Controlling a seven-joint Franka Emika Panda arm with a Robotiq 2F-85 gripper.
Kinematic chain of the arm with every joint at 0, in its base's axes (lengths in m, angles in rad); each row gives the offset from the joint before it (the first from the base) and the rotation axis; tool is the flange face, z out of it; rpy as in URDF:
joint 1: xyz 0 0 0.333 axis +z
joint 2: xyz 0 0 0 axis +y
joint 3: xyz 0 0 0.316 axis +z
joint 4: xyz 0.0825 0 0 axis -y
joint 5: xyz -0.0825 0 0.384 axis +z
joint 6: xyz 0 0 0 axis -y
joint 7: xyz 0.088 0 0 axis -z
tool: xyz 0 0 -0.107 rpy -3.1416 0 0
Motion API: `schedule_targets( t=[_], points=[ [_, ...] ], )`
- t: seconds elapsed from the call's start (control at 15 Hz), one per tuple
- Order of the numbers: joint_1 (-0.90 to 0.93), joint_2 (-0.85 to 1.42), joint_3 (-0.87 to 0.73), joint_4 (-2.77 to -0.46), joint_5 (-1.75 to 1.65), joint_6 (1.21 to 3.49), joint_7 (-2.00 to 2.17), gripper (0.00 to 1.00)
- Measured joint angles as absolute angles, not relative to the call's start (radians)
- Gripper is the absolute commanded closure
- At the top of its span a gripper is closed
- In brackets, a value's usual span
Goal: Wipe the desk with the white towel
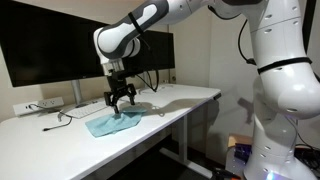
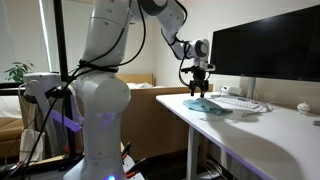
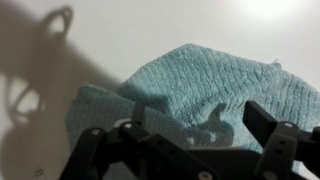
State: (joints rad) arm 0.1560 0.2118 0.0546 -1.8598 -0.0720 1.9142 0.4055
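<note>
The towel (image 1: 110,123) is pale blue-green rather than white and lies crumpled on the white desk (image 1: 170,100). It also shows in an exterior view (image 2: 207,105) near the desk's front corner, and fills the wrist view (image 3: 200,85). My gripper (image 1: 122,101) hangs just above the towel with its fingers spread open and nothing between them. It shows in an exterior view (image 2: 198,90) and at the bottom of the wrist view (image 3: 200,125), over the towel.
Two black monitors (image 1: 60,45) stand along the back of the desk. A power strip (image 1: 38,107) and cables lie to the side of the towel. A keyboard (image 2: 240,103) sits beyond the towel. The desk edge (image 1: 150,135) is close.
</note>
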Motion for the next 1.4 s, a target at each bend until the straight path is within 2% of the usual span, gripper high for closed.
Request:
schedule_targets(
  t=[1.4],
  points=[
    [0.132,0.213,0.024,-1.875,-0.064,1.959,0.376,0.0]
  ],
)
